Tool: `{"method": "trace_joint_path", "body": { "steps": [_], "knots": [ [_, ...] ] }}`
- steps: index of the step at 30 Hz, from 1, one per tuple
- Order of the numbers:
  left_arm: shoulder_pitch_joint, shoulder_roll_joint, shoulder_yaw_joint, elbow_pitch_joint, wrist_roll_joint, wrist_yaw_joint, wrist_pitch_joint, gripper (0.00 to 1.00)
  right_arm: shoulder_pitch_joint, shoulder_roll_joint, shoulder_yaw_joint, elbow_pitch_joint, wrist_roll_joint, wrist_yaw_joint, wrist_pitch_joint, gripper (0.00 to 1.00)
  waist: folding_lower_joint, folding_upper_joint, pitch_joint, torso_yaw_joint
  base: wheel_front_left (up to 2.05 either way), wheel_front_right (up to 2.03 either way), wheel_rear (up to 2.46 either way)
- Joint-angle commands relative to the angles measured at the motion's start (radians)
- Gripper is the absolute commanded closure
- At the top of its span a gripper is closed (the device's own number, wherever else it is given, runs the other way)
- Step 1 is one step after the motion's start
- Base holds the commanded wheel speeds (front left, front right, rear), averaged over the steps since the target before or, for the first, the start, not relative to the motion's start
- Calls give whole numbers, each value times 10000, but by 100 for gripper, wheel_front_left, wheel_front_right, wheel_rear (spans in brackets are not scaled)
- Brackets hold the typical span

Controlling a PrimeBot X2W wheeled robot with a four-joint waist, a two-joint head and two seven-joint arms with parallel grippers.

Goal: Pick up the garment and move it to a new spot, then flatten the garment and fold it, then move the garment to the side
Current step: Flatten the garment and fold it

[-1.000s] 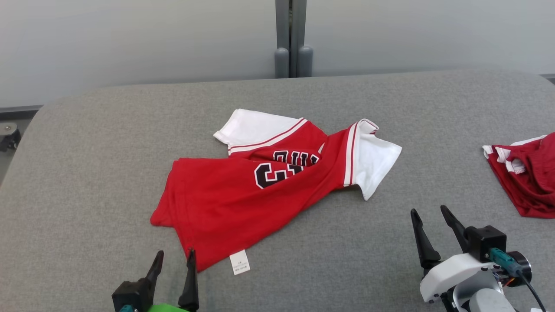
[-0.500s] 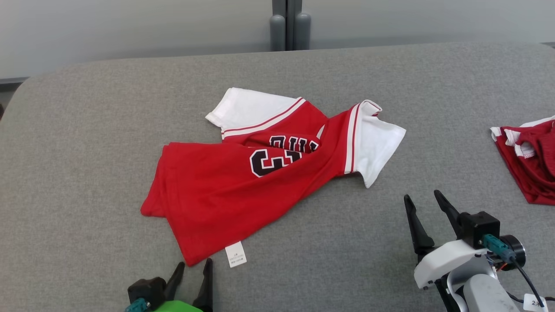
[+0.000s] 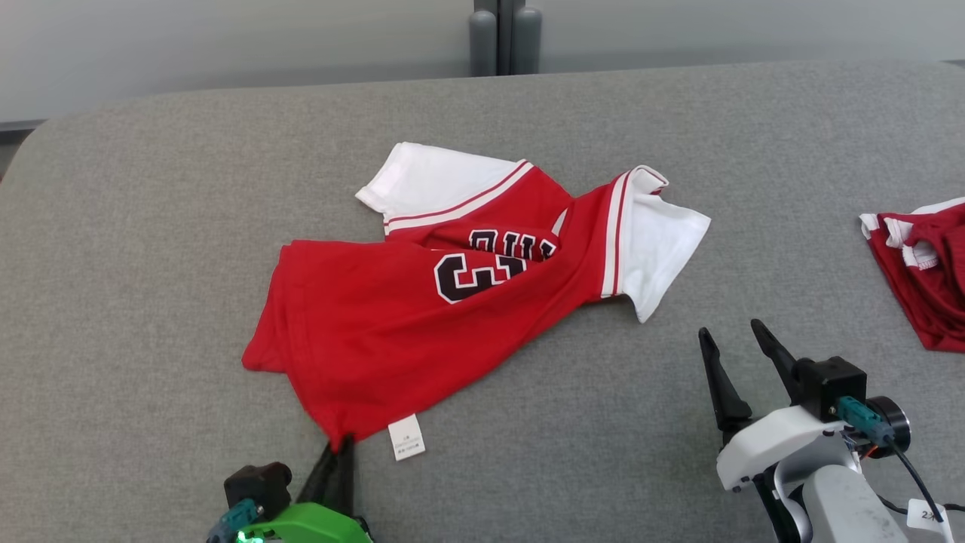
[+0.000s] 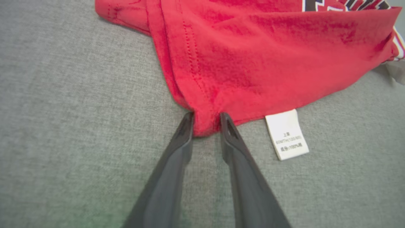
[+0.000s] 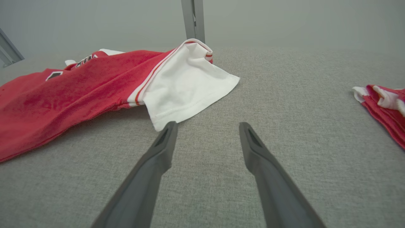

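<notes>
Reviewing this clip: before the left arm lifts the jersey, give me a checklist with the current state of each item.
1. Left claw closed on the hem corner of the jersey: ok, red fabric is bunched between its fingers.
2. Both fabric layers caught: cannot tell.
3. Care label clear of the grip: ok, it lies beside the fingers.
4. Right claw open and holding nothing: ok, by the white sleeve.
5. Second red garment apart from the jersey: ok, far to the right.
6. Jersey flat: not ok, twisted and folded over itself.
</notes>
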Motion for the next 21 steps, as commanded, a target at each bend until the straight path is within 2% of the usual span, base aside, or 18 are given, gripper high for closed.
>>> {"method": "trace_joint_path", "body": {
  "steps": [1,10,21],
  "knots": [
    [-161,-15,-65,19,52,-49,70,100,-171,-34,-67,11,1,-15,-15,0,0,0,119,72,0,0,0],
    [-445,-2,-205,-202,-19,-41,53,100,-1303,-454,-526,531,-299,-15,-15,0,0,0,745,614,0,0,0],
    [-1267,9,-852,-327,78,-17,67,100,-4250,-1090,-1336,3273,-1533,-15,-15,0,0,0,2032,1583,0,0,0]
  ]
}}
